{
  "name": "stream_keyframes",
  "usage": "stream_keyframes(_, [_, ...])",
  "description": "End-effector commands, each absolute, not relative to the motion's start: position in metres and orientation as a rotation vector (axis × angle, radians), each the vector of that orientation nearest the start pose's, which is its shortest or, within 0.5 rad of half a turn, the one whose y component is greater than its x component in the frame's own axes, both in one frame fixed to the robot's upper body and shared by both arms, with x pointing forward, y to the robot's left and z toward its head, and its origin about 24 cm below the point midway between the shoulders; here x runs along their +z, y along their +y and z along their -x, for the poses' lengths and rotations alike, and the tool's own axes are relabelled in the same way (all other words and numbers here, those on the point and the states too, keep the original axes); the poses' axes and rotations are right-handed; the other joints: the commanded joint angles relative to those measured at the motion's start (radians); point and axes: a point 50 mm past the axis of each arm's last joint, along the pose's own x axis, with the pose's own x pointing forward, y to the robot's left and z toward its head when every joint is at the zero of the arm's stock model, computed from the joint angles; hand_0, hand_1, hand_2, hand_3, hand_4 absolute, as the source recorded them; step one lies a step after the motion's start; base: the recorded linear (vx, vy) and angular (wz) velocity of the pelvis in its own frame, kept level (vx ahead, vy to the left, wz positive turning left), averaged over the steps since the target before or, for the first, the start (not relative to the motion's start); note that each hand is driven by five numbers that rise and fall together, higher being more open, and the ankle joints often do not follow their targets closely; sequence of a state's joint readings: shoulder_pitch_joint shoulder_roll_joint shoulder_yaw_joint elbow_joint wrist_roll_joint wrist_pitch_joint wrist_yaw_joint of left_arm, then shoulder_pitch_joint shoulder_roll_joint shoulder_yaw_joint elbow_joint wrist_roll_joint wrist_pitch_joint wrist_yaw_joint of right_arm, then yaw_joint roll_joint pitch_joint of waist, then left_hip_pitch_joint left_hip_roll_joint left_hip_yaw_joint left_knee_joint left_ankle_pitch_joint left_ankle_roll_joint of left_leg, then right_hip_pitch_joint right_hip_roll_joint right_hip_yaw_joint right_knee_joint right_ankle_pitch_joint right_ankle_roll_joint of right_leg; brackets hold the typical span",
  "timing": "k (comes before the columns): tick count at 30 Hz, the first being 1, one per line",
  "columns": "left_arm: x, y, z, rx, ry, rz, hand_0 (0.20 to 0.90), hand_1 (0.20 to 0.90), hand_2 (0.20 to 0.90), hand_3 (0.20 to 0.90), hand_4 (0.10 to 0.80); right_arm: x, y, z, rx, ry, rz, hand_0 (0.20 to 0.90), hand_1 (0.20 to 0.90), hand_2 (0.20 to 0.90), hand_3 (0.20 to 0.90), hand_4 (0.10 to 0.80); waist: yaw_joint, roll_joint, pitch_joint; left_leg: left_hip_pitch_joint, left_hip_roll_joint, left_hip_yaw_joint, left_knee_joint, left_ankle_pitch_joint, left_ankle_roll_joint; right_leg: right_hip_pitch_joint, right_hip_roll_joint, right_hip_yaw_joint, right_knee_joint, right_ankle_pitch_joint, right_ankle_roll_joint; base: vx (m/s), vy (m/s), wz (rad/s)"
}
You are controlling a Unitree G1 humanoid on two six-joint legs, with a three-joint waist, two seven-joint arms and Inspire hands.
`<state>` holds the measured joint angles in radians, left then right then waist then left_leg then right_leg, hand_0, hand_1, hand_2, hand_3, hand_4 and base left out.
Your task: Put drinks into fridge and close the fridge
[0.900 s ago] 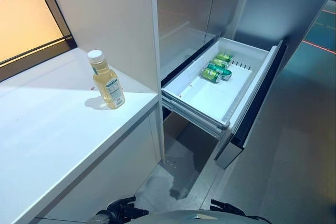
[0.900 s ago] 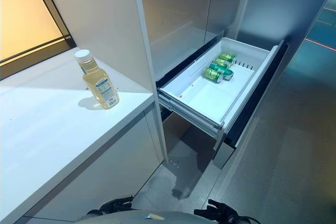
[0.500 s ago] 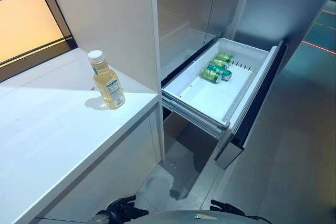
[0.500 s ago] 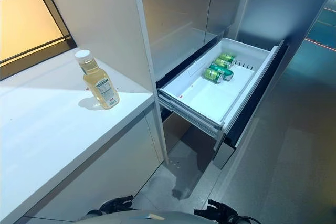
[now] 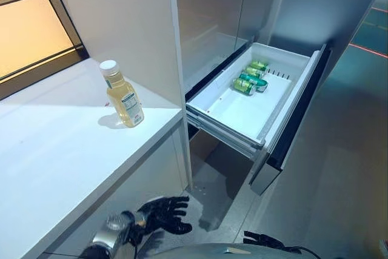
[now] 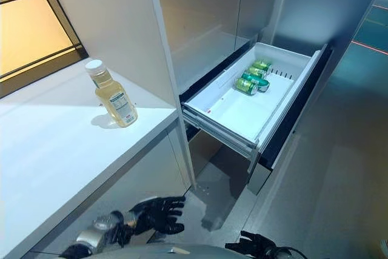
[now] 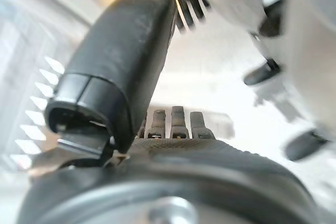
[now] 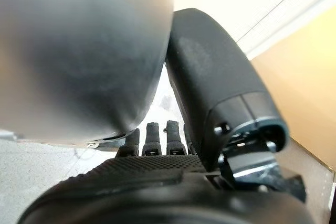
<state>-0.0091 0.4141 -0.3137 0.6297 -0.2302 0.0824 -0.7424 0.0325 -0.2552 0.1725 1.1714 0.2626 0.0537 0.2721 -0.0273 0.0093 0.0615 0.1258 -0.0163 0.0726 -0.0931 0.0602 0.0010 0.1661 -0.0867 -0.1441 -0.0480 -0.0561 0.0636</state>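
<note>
A bottle of pale yellow drink [image 5: 123, 95] with a white cap stands upright on the white counter [image 5: 60, 156], near its right edge. The fridge's white drawer [image 5: 242, 112] is pulled out. Green cans [image 5: 250, 78] lie at its far end. My left hand [image 5: 162, 214] is low, below the counter's front edge and over the floor, with its fingers spread and holding nothing; it also shows in the left wrist view [image 7: 173, 124]. My right hand [image 5: 264, 241] hangs at the bottom edge, empty, with relaxed fingers [image 8: 152, 135].
The fridge's steel front [image 5: 212, 10] rises above the drawer. A tall white panel [image 5: 121, 16] stands between the counter and the fridge. The drawer's dark front [image 5: 297, 113] juts out over the grey floor [image 5: 339, 198]. A window [image 5: 30, 22] lies behind the counter.
My left hand has risen from the bottom edge, closer to the counter front, with its fingers spread. The bottle, cans, drawer and right hand have not moved.
</note>
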Motion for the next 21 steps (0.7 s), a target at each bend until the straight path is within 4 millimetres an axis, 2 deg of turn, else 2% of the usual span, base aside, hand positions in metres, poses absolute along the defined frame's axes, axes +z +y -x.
stream_keyframes(1, [-0.012,0.163,-0.239,-1.059,0.519,0.174,0.900,0.900,0.900,0.900,0.800,-0.152,-0.235,-0.112,0.110,1.171,-0.018,0.900,0.900,0.900,0.900,0.800,0.008,0.045,0.039,0.009,-0.029,0.017,0.023,-0.119,0.025,-0.082,0.070,-0.018,0.073,-0.009,0.011,0.000,0.000,0.00])
stream_keyframes(3, [0.016,0.153,-0.247,-1.129,0.411,0.235,0.900,0.900,0.900,0.900,0.800,-0.153,-0.235,-0.110,0.105,1.170,-0.018,0.900,0.900,0.900,0.900,0.800,0.010,0.048,0.036,0.009,-0.031,0.013,0.021,-0.120,0.028,-0.082,0.069,-0.016,0.071,-0.008,0.012,0.000,0.000,0.00])
stream_keyframes(5, [0.065,0.135,-0.255,-1.215,0.186,0.345,0.900,0.900,0.900,0.900,0.800,-0.155,-0.233,-0.105,0.100,1.173,-0.019,0.900,0.900,0.900,0.900,0.800,0.015,0.051,0.031,0.013,-0.033,0.006,0.015,-0.124,0.033,-0.078,0.068,-0.014,0.067,-0.009,0.013,0.000,0.000,0.00])
stream_keyframes(6, [0.079,0.131,-0.255,-1.225,0.132,0.375,0.900,0.900,0.900,0.900,0.800,-0.155,-0.233,-0.103,0.098,1.175,-0.021,0.900,0.900,0.900,0.900,0.800,0.017,0.051,0.028,0.015,-0.034,0.003,0.013,-0.127,0.034,-0.075,0.067,-0.014,0.066,-0.011,0.013,0.000,0.000,0.00])
stream_keyframes(7, [0.105,0.125,-0.256,-1.243,-0.024,0.414,0.900,0.900,0.900,0.900,0.800,-0.157,-0.230,-0.099,0.095,1.178,-0.024,0.900,0.900,0.900,0.900,0.800,0.019,0.051,0.025,0.020,-0.036,-0.002,0.011,-0.130,0.037,-0.070,0.067,-0.014,0.064,-0.013,0.013,0.019,-0.012,0.03])
stream_keyframes(9, [0.133,0.124,-0.256,-1.226,-0.209,0.450,0.900,0.900,0.900,0.900,0.800,-0.159,-0.227,-0.095,0.094,1.185,-0.026,0.900,0.900,0.900,0.900,0.800,0.021,0.050,0.021,0.025,-0.037,-0.008,0.008,-0.133,0.039,-0.063,0.067,-0.015,0.063,-0.017,0.012,0.019,-0.013,0.04])
stream_keyframes(10, [0.145,0.125,-0.256,-1.207,-0.282,0.450,0.900,0.900,0.900,0.900,0.800,-0.160,-0.226,-0.092,0.095,1.188,-0.027,0.900,0.900,0.900,0.900,0.800,0.021,0.048,0.019,0.028,-0.037,-0.010,0.008,-0.135,0.039,-0.059,0.067,-0.016,0.062,-0.019,0.011,0.031,-0.020,0.07])
stream_keyframes(11, [0.168,0.129,-0.257,-1.143,-0.441,0.444,0.900,0.900,0.900,0.900,0.800,-0.162,-0.222,-0.089,0.098,1.195,-0.029,0.900,0.900,0.900,0.900,0.800,0.021,0.045,0.016,0.034,-0.039,-0.015,0.007,-0.138,0.040,-0.052,0.067,-0.018,0.062,-0.023,0.010,0.034,-0.021,0.07])
stream_keyframes(14, [0.195,0.141,-0.257,-1.008,-0.642,0.396,0.900,0.900,0.900,0.900,0.800,-0.164,-0.216,-0.083,0.104,1.206,-0.030,0.900,0.900,0.900,0.900,0.800,0.020,0.040,0.008,0.040,-0.040,-0.022,0.006,-0.140,0.040,-0.044,0.068,-0.021,0.062,-0.028,0.007,0.032,-0.021,0.05])
stream_keyframes(17, [0.230,0.164,-0.253,-0.740,-0.899,0.254,0.900,0.900,0.900,0.900,0.800,-0.166,-0.211,-0.075,0.110,1.218,-0.033,0.900,0.900,0.900,0.900,0.800,0.022,0.033,-0.004,0.045,-0.042,-0.030,0.006,-0.143,0.039,-0.035,0.070,-0.028,0.060,-0.036,0.003,0.011,-0.008,0.00])
stream_keyframes(21, [0.253,0.187,-0.245,-0.447,-1.076,0.119,0.900,0.900,0.900,0.900,0.800,-0.168,-0.206,-0.071,0.112,1.226,-0.037,0.900,0.900,0.900,0.900,0.800,0.028,0.027,-0.016,0.046,-0.043,-0.037,0.006,-0.142,0.036,-0.029,0.073,-0.033,0.058,-0.044,-0.003,0.021,-0.011,0.07])
